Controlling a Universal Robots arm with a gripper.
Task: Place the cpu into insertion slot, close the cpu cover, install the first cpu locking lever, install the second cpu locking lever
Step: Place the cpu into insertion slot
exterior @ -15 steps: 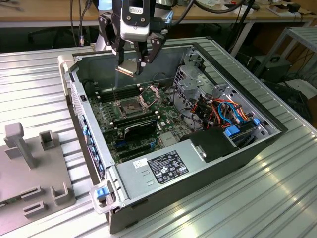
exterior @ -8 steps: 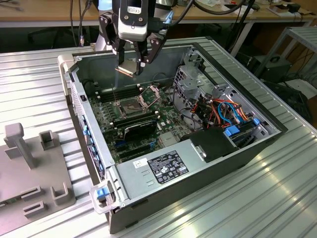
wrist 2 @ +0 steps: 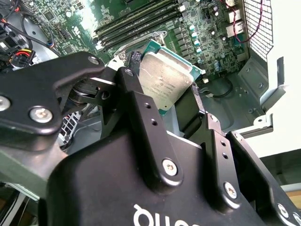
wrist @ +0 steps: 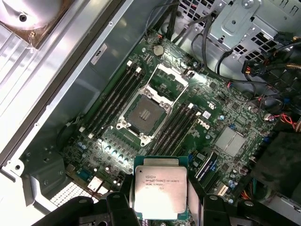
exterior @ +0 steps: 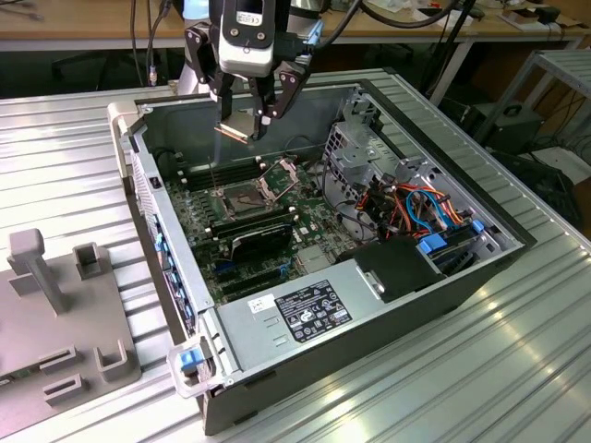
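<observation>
The black, bolt-studded tool (exterior: 246, 118) hangs above an open computer case (exterior: 480, 268), its fingers closed against opposite edges of the cpu (wrist: 160, 190). The cpu is a flat square chip with a dull silvery-grey metal top on a thin green base. In the exterior view it sits tilted in the air over the rear part of the case, well apart from the board below.

The slot (wrist: 143, 114) lies bare on the green circuit board (wrist: 221, 113), a dark square with a fine-pinned centre inside a thin metal rim. The cover (wrist: 169, 77), a thin silvery frame with a large square window, is swung open on the far side of the slot. Long, narrow black memory slots (wrist: 113, 99) run in rows on both sides of the slot.

The case stands on a ribbed metal counter (exterior: 517, 369). Inside it, a grey power supply (exterior: 305, 309) sits nearest the exterior camera. A grey moulded fixture (exterior: 65, 305) with upright pegs rests at the exterior view's left.
</observation>
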